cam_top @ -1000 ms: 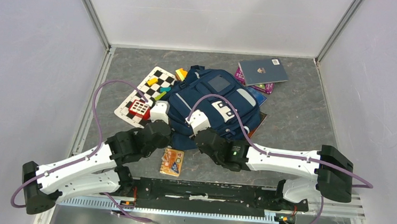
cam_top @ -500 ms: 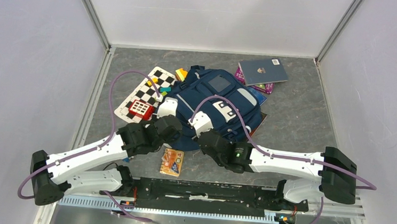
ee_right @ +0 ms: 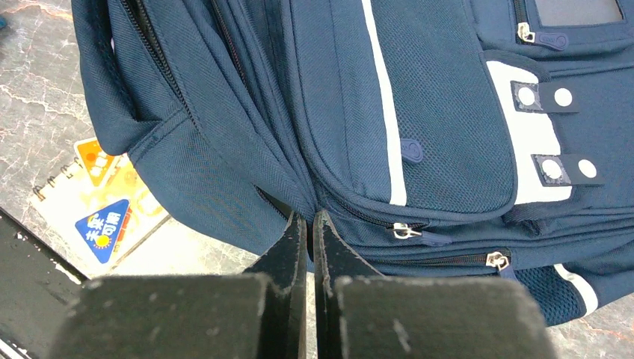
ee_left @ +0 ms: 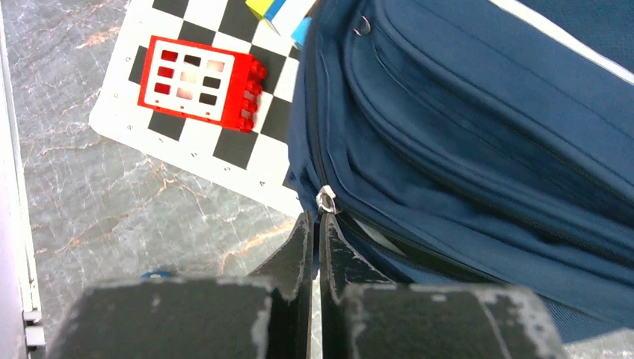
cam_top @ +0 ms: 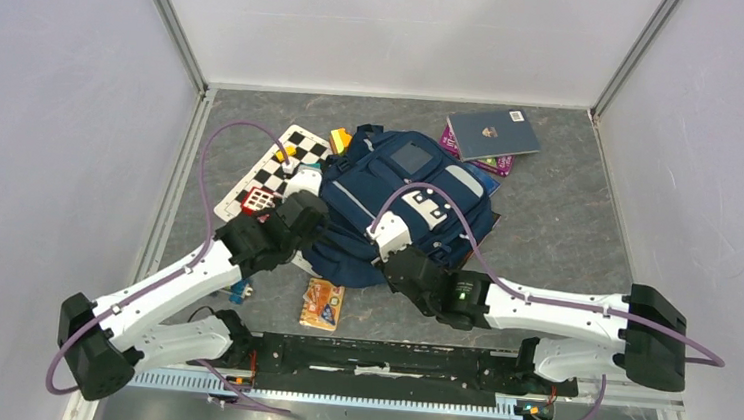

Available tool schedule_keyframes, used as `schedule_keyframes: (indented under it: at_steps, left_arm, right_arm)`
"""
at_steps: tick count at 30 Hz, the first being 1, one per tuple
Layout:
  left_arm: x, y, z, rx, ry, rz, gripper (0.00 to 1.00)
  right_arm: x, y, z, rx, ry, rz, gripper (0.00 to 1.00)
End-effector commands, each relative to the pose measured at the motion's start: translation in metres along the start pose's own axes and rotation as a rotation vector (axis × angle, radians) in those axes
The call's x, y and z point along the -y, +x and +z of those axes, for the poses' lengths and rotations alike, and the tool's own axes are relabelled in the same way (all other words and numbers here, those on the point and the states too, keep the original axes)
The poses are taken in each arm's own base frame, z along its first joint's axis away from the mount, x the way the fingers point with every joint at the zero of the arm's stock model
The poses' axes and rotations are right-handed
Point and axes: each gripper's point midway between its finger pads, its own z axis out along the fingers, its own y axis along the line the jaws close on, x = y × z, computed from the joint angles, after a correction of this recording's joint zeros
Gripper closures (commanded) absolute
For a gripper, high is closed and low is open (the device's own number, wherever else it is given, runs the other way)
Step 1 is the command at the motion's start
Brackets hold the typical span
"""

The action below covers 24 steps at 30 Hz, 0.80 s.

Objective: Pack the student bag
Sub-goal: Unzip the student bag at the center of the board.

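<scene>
the student bag point(cam_top: 404, 198) lay mid-table point(cam_top: 557, 225), partly over a checkered board point(cam_top: 273, 167). the left gripper point(ee_left: 315, 224) had its fingers pressed together at the bag's zipper pull point(ee_left: 326, 200), perhaps pinching it. the right gripper point(ee_right: 309, 221), fingers also closed, touched the bag's front fabric. a red block point(ee_left: 202, 81) sat on the board.

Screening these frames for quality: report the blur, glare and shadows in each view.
Top external: even diffuse light, shadows soft, large navy-blue fabric backpack sharp. Left wrist: left hand blurred up close, red plastic toy brick crisp. Right wrist: backpack weave crisp, right hand soft, mild sheen on grey marbled table.
</scene>
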Motion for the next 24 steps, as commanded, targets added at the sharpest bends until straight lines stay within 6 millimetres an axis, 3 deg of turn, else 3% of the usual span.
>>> schedule_keyframes:
  at_steps: [1, 4, 9, 13, 17, 21, 24]
  left_arm:
    - [-0.034, -0.027, 0.008, 0.025, -0.027, 0.02, 0.98]
    - [-0.044, -0.033, 0.013, 0.024, -0.027, 0.024, 0.98]
    - [-0.031, -0.04, 0.029, 0.014, 0.041, 0.034, 0.98]
    - [-0.028, -0.035, 0.044, -0.049, 0.042, 0.047, 0.98]
    - [-0.019, -0.026, 0.043, -0.047, 0.105, 0.043, 0.98]
    - [-0.004, -0.025, 0.032, -0.016, 0.211, 0.019, 0.98]
    - [0.0, -0.026, 0.026, 0.005, 0.252, 0.011, 0.98]
  right_arm:
    - [0.018, 0.002, -0.009, 0.009, 0.043, -0.006, 1.0]
    - [0.016, 0.006, -0.012, 0.017, 0.01, -0.015, 1.0]
    - [0.0, 0.009, -0.018, 0.062, -0.109, -0.044, 1.0]
    - [-0.018, 0.007, -0.029, 0.126, -0.221, -0.068, 1.0]
    - [-0.026, 0.007, -0.036, 0.153, -0.267, -0.087, 1.0]
    - [-0.028, -0.012, -0.036, 0.18, -0.261, -0.08, 0.88]
    - [-0.03, -0.032, -0.034, 0.203, -0.242, -0.057, 0.71]
